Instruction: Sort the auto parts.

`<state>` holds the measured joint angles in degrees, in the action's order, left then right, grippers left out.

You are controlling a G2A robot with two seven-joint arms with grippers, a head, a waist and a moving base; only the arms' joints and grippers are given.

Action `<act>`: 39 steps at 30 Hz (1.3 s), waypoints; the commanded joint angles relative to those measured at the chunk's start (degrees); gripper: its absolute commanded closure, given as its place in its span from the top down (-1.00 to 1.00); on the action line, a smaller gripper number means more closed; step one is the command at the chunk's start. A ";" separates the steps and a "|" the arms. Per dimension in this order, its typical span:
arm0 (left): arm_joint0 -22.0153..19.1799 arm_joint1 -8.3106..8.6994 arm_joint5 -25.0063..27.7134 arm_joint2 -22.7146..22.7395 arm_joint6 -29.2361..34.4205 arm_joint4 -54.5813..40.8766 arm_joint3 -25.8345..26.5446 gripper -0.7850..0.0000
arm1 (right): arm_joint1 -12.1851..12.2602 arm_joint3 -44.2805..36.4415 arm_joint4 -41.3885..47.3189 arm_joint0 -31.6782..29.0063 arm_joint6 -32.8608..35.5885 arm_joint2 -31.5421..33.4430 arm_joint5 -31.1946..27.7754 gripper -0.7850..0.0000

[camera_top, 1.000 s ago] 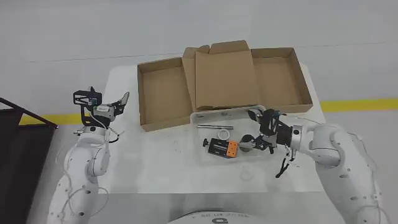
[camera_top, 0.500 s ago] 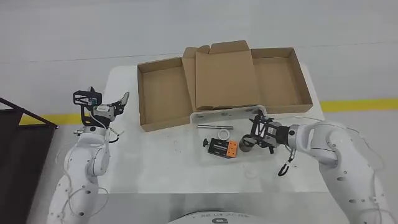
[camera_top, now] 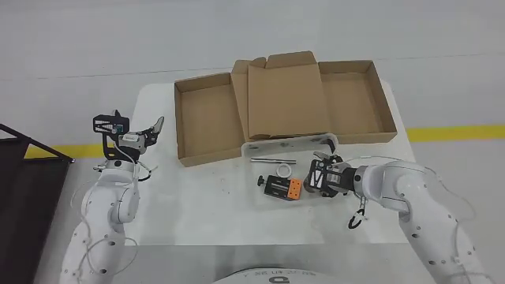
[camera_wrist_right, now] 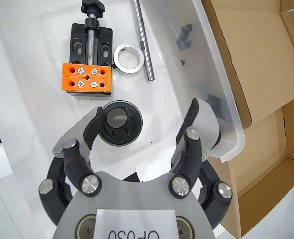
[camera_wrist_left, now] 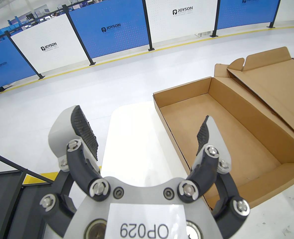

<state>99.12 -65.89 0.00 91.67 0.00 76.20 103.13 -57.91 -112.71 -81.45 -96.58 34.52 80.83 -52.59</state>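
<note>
inside the clear tray [camera_wrist_right: 208, 58], the right claw [camera_wrist_right: 147, 110] gapes wide and empty, a black round part [camera_wrist_right: 122, 123] between its fingers [camera_wrist_right: 92, 128].

A white table [camera_top: 205, 205] stands on a pale grey floor [camera_top: 237, 16]. A yellow line [camera_top: 458, 132] runs left to right across the floor (hidden where the table stands). A black metal frame [camera_top: 28, 142] sits just left of the table. Blue and white partition panels [camera_wrist_left: 179, 13] fence the far side.

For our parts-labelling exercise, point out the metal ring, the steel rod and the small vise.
metal ring [camera_wrist_right: 116, 58]: right wrist view, on its flat rim.
steel rod [camera_wrist_right: 142, 37]: right wrist view, mid-shaft.
small vise [camera_wrist_right: 87, 77]: right wrist view, on its orange block.
</note>
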 commanded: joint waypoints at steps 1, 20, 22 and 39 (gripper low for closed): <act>0.00 0.00 0.00 0.00 0.00 0.00 0.00 1.00 | 0.07 -0.07 -0.18 -0.08 -0.47 -0.18 0.10 1.00; 0.00 0.00 0.00 0.00 0.00 0.00 0.00 1.00 | 0.91 -0.91 3.74 -0.04 -0.49 1.14 2.20 0.15; 0.00 0.00 0.00 0.00 0.00 0.00 0.00 1.00 | 0.98 -0.83 3.41 0.12 -0.16 0.88 2.42 0.07; 0.00 0.00 0.00 0.00 0.00 0.00 0.00 1.00 | 1.87 -0.54 3.01 0.66 2.62 0.53 1.46 -0.01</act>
<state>99.12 -65.89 0.00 91.67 0.00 76.20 103.13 -56.04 -113.26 -78.39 -96.03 36.87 81.58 -51.28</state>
